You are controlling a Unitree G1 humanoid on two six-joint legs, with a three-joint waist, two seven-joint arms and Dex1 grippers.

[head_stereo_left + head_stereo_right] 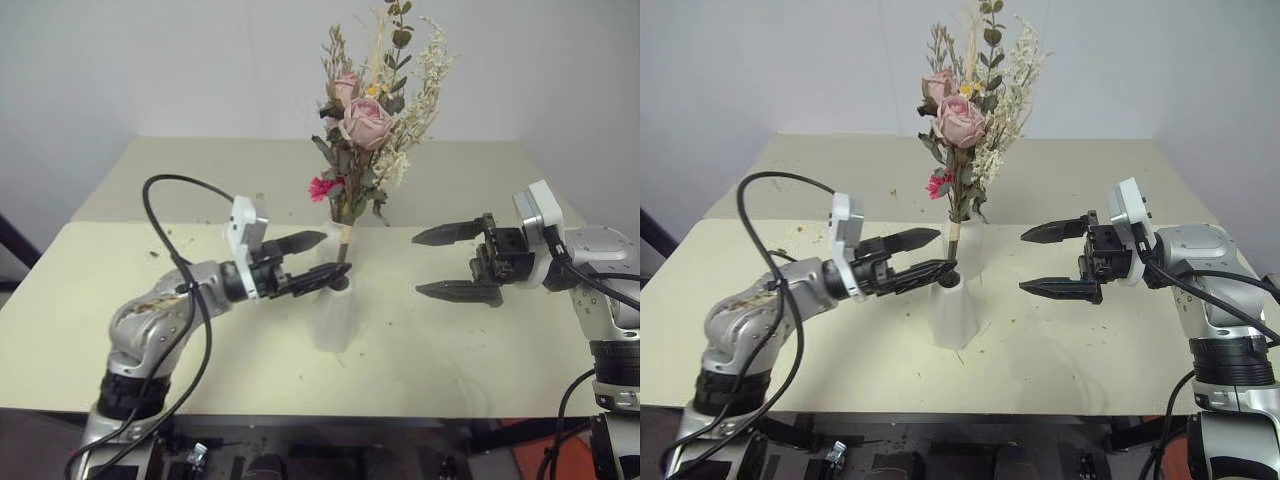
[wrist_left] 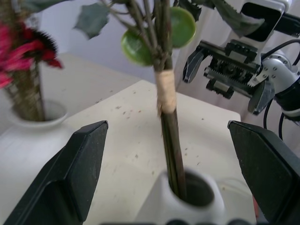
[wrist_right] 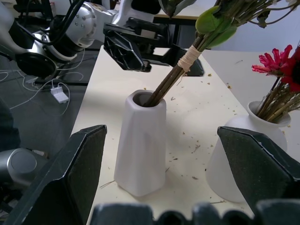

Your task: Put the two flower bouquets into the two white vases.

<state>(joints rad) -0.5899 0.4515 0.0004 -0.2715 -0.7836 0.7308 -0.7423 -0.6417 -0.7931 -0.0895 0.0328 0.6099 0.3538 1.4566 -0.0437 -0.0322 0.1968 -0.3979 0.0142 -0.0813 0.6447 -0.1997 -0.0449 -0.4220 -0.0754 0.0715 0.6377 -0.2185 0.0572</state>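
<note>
Matte tapered vase (image 3: 140,145), twine-bound rose bouquet (image 1: 368,120), rounded vase (image 3: 243,157)

A lab: bare white walls, plain table (image 1: 480,340), loose floor cables (image 3: 51,89).

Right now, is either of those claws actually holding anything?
No. The left gripper and the right gripper are open; the rose bouquet stands free in the tapered vase.

There were two white vases, a tapered one (image 3: 140,145) and a rounded one (image 3: 243,154), two bouquets, roses (image 1: 365,120) and grasses (image 3: 281,79), and two claws (image 1: 310,262) (image 1: 455,262).
</note>
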